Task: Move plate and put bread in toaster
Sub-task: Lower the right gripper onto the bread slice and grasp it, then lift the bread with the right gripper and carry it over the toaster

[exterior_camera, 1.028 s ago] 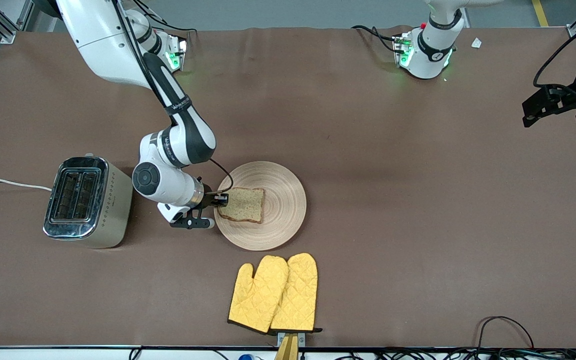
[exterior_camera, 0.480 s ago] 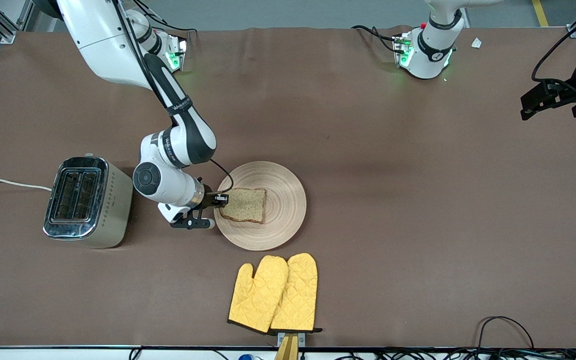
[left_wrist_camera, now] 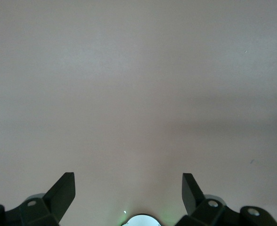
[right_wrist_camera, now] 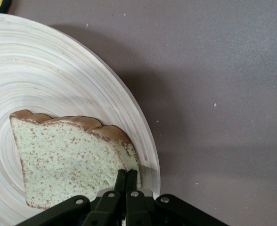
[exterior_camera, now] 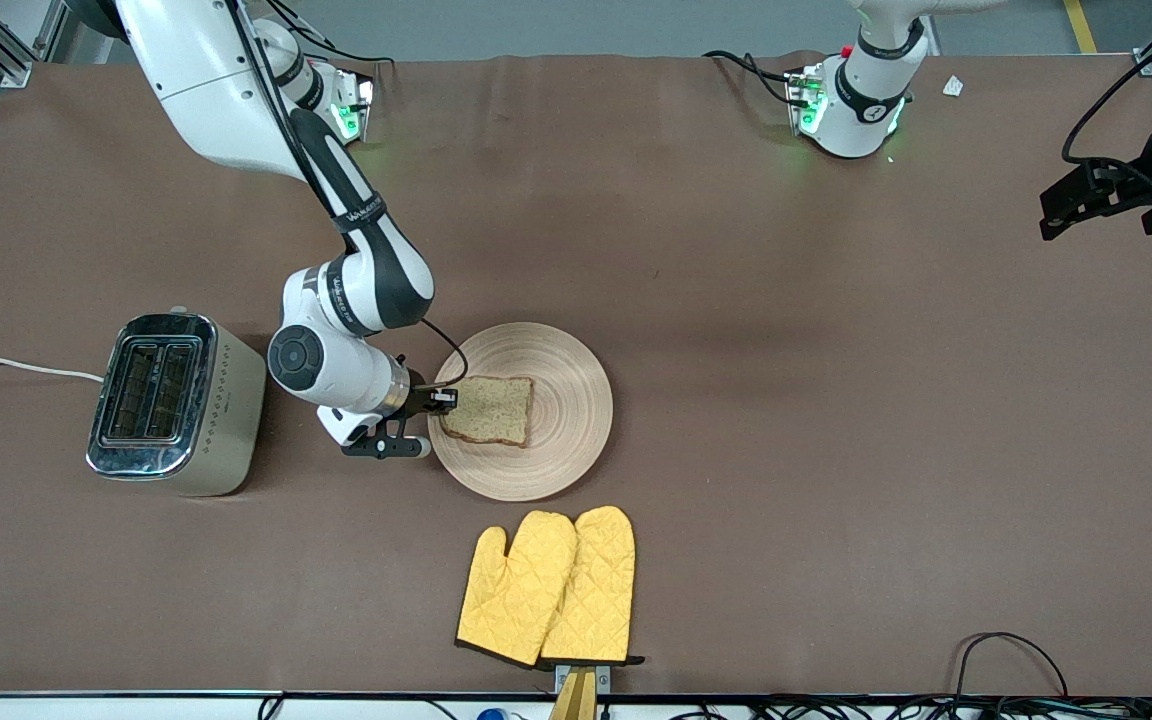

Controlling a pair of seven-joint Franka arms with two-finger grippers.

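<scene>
The pale wooden plate (exterior_camera: 568, 425) lies mid-table, with the brown speckled bread (exterior_camera: 491, 410) on it. My right gripper (exterior_camera: 446, 400) is low at the plate's rim on the toaster side, shut on the bread's edge. The right wrist view shows its fingertips (right_wrist_camera: 127, 175) pinched together on the slice (right_wrist_camera: 68, 155) over the plate (right_wrist_camera: 58, 66). The cream toaster (exterior_camera: 226, 410), slots up, stands toward the right arm's end of the table, beside the right arm's wrist. My left gripper (exterior_camera: 1061, 215) hangs open and empty over the table's left-arm end; its wrist view (left_wrist_camera: 128, 188) shows only bare table.
A pair of yellow oven mitts (exterior_camera: 548, 585) lies nearer the front camera than the plate. The toaster's white cord (exterior_camera: 16, 367) runs off the table's right-arm end. Cables lie along the front edge.
The bread has shifted slightly on the plate, its edge now gripped in the right gripper. The left gripper has drifted a little toward the bases.
</scene>
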